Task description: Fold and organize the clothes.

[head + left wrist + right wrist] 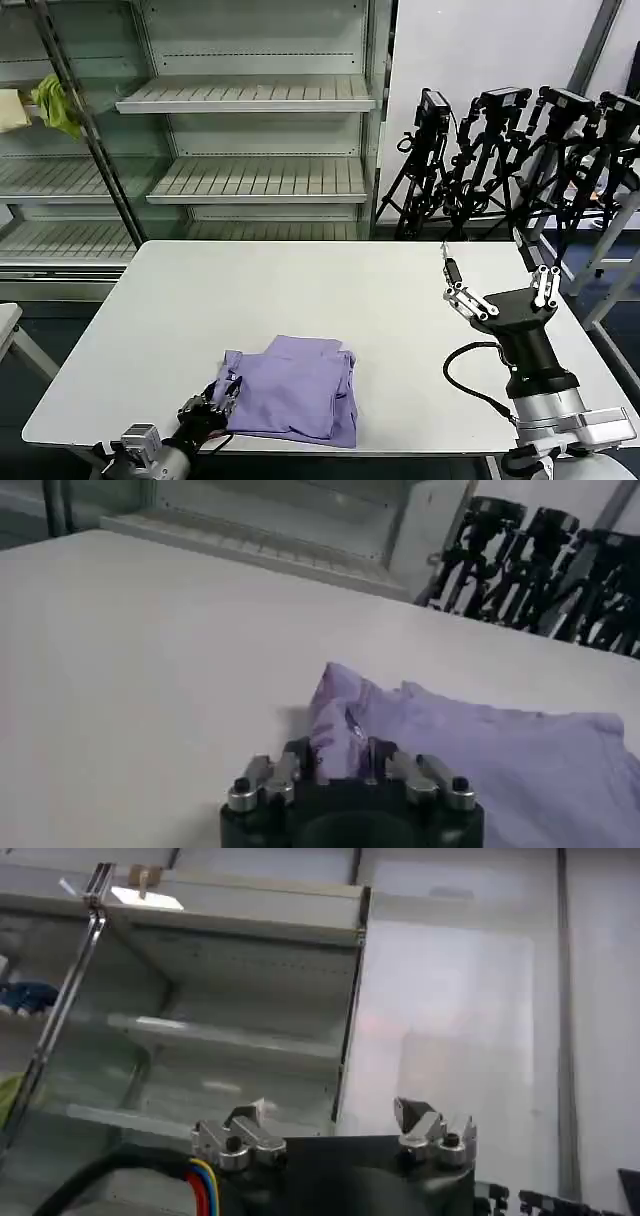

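Table (300, 300): a white work table seen from above, taken here as the landmark; shelving and a row of camera tripods stand beyond its far edge.
T-shirt (295, 390): one lavender short-sleeved T-shirt lies near the table's front edge, toward the robot's left of centre, already gathered into a compact, roughly rectangular bundle of several layers.
Progress: folding looks mostly done, judging by the bundle's shape; its edges are uneven and one corner stands up, so tidying and placing it seem to remain.
Left gripper (222, 398): at the table's front edge, pressed against the bundle's left corner; in the left wrist view the left gripper (348, 763) has its fingers clenched on a raised fold of the T-shirt (470, 750).
Right gripper (500, 290): raised above the table's right side, well apart from the shirt, fingers spread wide and holding nothing; the right wrist view looks past them (335, 1133) toward the shelving.
Hidden: the printed side of the shirt is not visible, so which face is up is unclear.
Hard to make out: how many folds the bundle holds, and how much fabric the left fingers have.
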